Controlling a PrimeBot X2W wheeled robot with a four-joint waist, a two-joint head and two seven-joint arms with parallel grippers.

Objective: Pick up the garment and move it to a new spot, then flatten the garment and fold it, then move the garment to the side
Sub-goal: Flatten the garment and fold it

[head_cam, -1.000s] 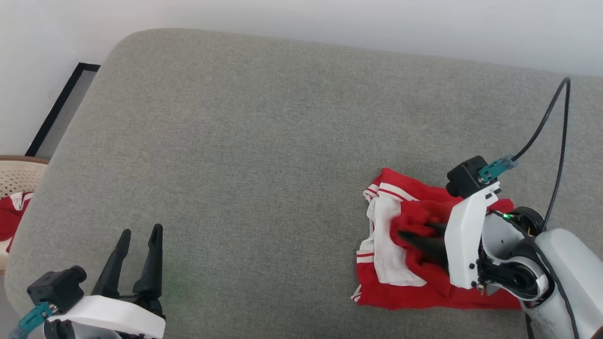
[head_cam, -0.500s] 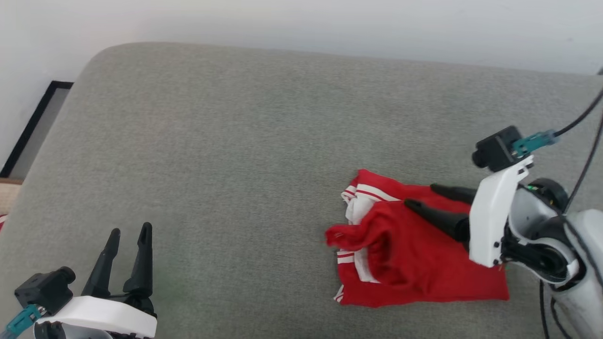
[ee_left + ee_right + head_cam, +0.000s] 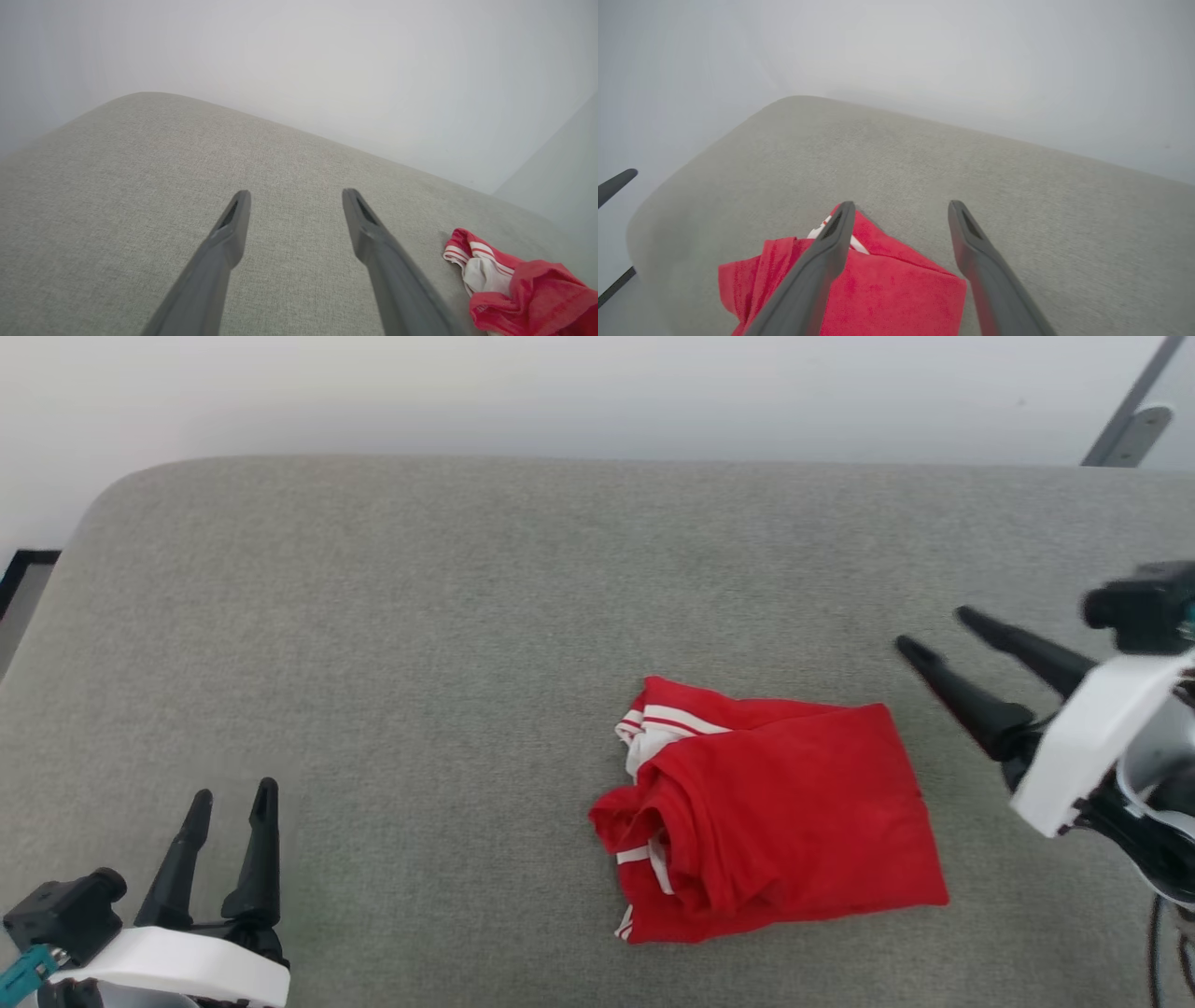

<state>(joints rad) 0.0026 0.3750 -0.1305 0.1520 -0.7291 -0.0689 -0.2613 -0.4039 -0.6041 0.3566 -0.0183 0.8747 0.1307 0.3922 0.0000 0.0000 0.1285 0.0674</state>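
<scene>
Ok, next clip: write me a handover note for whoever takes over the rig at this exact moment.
Hands: the left hand is open and empty, low at the near left, far from the jersey. The right hand is open and empty, off the jersey's far right corner, not touching it.
Things: the jersey lies in a compact fold right of centre on the grey cushion; its left edge is bunched, with white trim showing.
Done: folding, by the look of it.
Left: perhaps tidy the bunched edge; move it aside if this is not its final spot.
</scene>
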